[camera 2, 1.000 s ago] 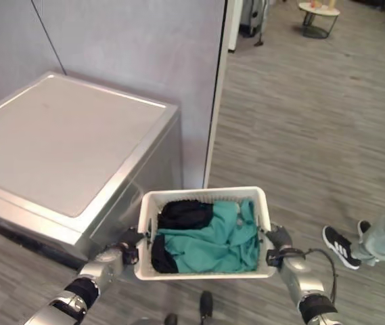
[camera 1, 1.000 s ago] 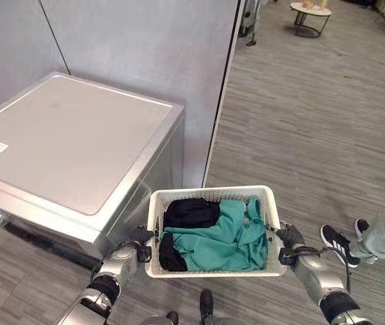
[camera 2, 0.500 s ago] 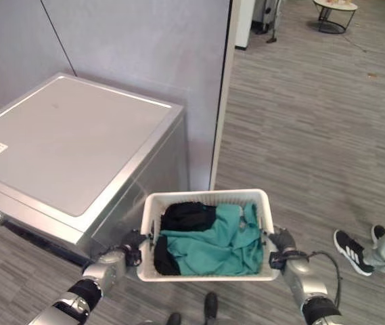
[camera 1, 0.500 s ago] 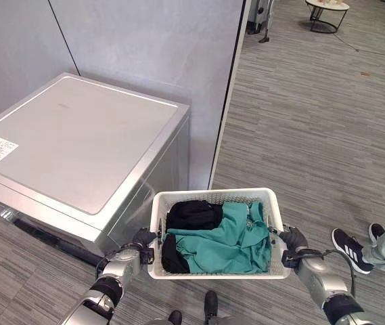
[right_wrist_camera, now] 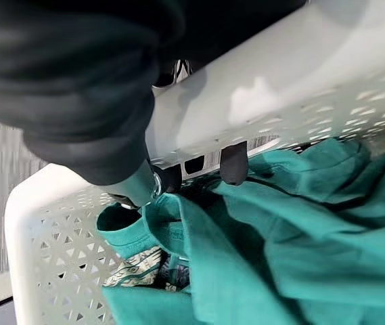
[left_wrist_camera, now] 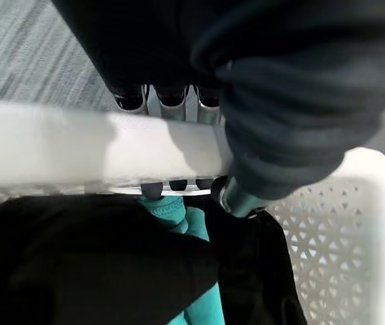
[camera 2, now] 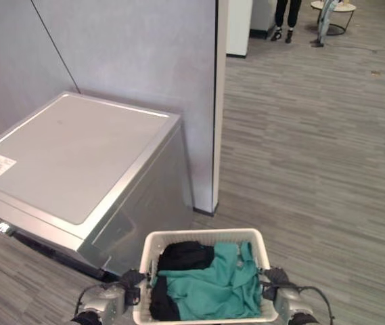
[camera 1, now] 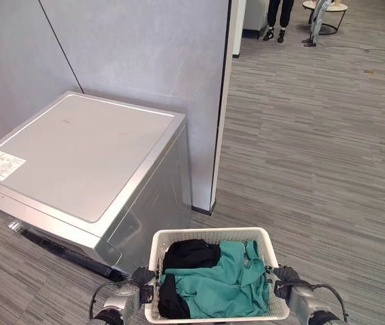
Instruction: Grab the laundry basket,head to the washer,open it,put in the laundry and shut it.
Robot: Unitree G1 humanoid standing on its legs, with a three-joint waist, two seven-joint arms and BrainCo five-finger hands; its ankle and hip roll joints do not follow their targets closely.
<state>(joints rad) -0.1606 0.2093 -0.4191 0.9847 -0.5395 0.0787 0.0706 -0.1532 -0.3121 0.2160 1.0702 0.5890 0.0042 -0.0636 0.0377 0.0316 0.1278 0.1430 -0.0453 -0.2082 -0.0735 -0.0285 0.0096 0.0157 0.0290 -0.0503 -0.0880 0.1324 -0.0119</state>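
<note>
I am carrying the white laundry basket (camera 1: 214, 237) of teal and black laundry (camera 1: 214, 282), left hand (camera 1: 140, 277) and right hand (camera 1: 286, 275) hooking fingers over its side rims, and next nearing the closed washer (camera 1: 77, 162) ahead-left.

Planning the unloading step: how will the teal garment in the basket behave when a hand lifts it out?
Probably floppy: the teal garment lies crumpled in folds. It may drag the black clothing, which it overlaps. Likely light, judging by the thin fabric.

White laundry basket (camera 1: 208, 236) of teal and black laundry (camera 1: 214, 281) near closed washer (camera 1: 84, 166).
</note>
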